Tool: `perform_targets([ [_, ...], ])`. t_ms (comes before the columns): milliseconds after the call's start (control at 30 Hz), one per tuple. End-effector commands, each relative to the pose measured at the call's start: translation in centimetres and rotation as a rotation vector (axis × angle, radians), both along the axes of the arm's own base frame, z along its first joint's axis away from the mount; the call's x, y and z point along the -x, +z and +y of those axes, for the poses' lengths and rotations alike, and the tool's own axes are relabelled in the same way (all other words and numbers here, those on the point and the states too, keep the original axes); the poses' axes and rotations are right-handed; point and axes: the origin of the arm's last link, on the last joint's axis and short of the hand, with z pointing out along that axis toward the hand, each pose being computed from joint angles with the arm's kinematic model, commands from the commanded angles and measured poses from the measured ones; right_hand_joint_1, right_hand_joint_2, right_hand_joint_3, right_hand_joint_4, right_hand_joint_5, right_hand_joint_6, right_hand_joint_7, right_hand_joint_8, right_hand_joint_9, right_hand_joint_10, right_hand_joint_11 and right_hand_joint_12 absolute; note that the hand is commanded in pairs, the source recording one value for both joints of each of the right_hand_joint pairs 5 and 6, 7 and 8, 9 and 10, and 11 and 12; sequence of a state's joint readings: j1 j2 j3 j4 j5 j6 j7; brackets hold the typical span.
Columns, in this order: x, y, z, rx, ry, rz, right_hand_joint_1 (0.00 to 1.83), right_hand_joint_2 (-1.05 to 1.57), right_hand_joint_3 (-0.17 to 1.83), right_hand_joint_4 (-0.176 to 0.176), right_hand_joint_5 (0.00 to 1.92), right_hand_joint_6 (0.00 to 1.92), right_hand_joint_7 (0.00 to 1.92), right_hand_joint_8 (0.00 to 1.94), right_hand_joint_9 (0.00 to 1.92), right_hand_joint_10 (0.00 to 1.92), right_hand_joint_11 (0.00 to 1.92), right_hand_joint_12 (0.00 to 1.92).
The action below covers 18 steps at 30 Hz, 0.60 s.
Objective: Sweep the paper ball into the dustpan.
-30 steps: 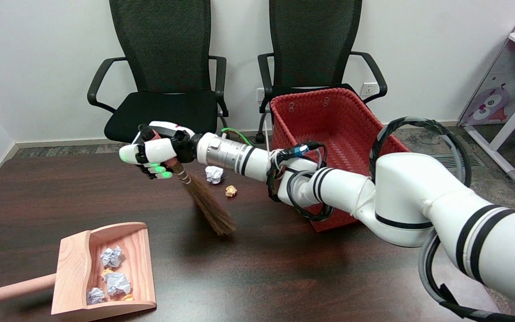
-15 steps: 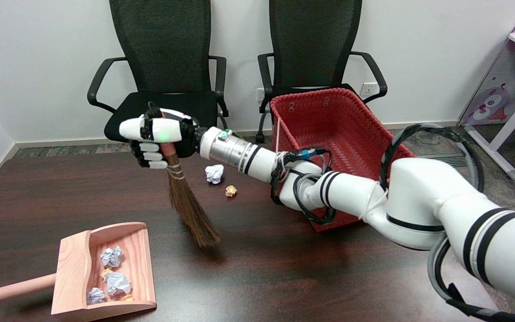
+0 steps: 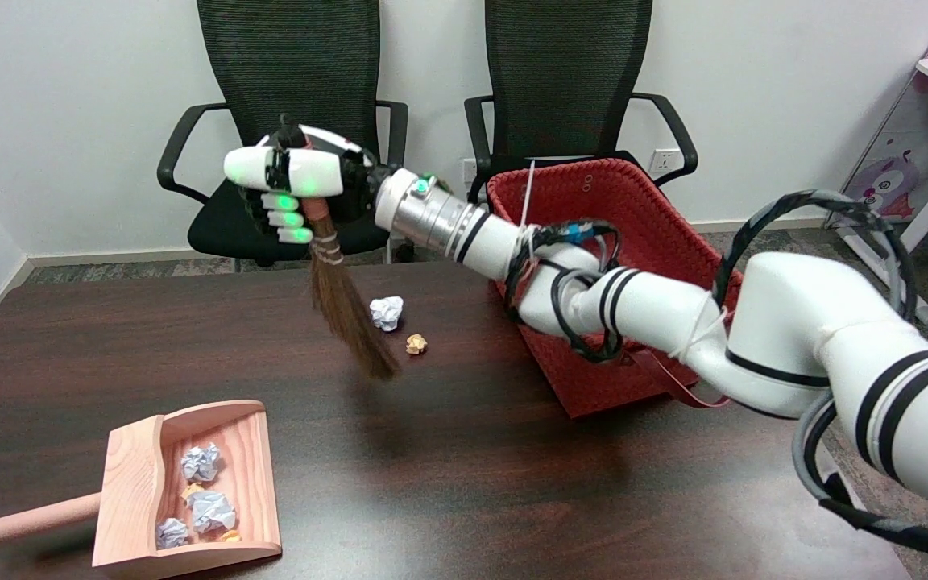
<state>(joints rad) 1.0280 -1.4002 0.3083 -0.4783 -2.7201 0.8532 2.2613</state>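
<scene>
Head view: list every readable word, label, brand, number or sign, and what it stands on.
No readable text anywhere in this view.
Pink panel at the far right: a cartoon owl picture, no legible words.
Right hand gripping the broom: green lights only, no lettering.
Dustpan, red basket, wall socket: no markings readable.
</scene>
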Motion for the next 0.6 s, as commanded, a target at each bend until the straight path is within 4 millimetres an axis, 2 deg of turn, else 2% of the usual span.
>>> perform_targets([
  [33, -1.6, 6.0, -3.2, 0.092, 0.135, 0.311, 0.93, 1.09, 1.83, -0.042, 1.92, 1.92, 1.92, 1.92, 1.92, 1.92, 1.92, 1.92],
  [200, 1.2, 9.5, -4.2, 0.233, 0.042, 0.408, 0.92, 1.09, 1.83, -0.040, 1.92, 1.92, 1.92, 1.92, 1.92, 1.92, 1.92, 1.92],
  [400, 3.2, 12.8, -4.5, 0.342, -0.002, 0.497, 0.93, 1.10, 1.79, -0.027, 1.92, 1.92, 1.92, 1.92, 1.92, 1.92, 1.92, 1.92],
  [600, 6.0, 13.5, -3.6, 0.357, -0.075, 0.513, 0.94, 1.10, 1.78, -0.027, 1.92, 1.92, 1.92, 1.92, 1.92, 1.92, 1.92, 1.92],
])
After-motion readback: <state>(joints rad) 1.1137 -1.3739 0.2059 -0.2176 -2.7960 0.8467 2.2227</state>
